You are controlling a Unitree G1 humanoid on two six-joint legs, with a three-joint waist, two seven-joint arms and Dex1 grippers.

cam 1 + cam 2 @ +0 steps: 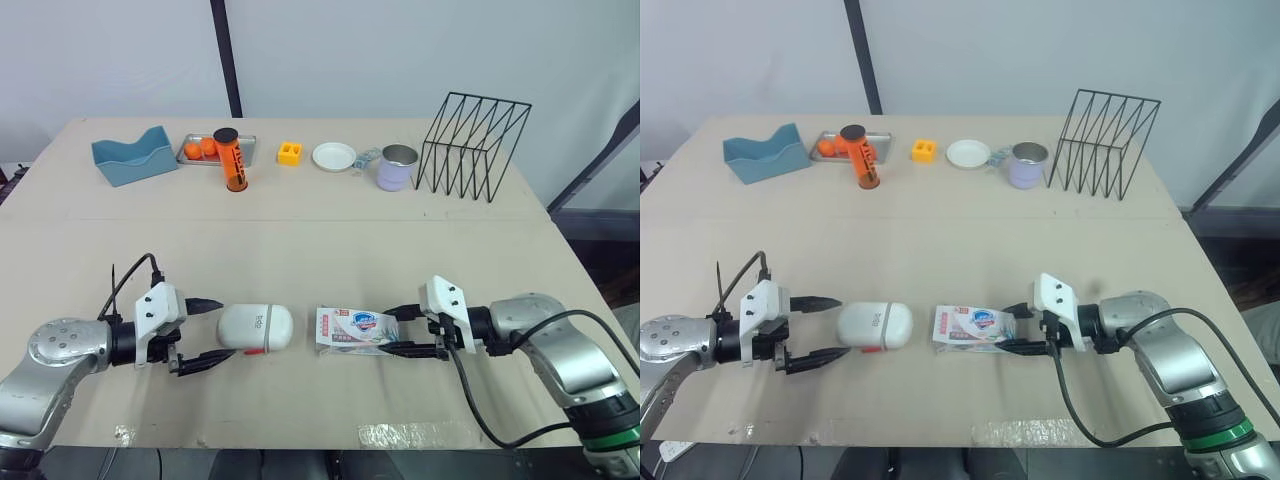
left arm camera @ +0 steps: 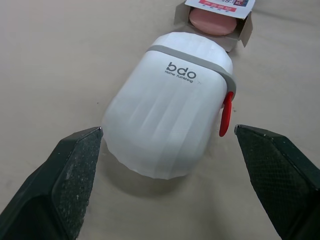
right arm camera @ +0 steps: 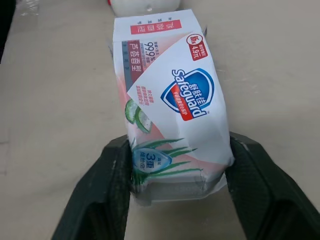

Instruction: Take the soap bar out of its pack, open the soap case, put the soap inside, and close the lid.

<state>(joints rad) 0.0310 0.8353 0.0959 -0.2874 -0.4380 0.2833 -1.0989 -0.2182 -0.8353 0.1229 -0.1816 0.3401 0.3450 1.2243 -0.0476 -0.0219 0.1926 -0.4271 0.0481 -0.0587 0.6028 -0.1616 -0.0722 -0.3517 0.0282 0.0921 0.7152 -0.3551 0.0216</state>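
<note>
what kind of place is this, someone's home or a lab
Most likely a robot test bench, not a home: a plain table with tape on its front edge, a bare white backdrop, and unrelated props along the far side: a wire rack, a mug, a blue holder.

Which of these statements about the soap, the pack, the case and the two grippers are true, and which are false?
1. The right gripper is shut on the pack. True.
2. The case is open. False: it is closed.
3. The left gripper holds the case. False: it is open, not closed on the case.
4. The soap lies inside the pack. True.
</note>
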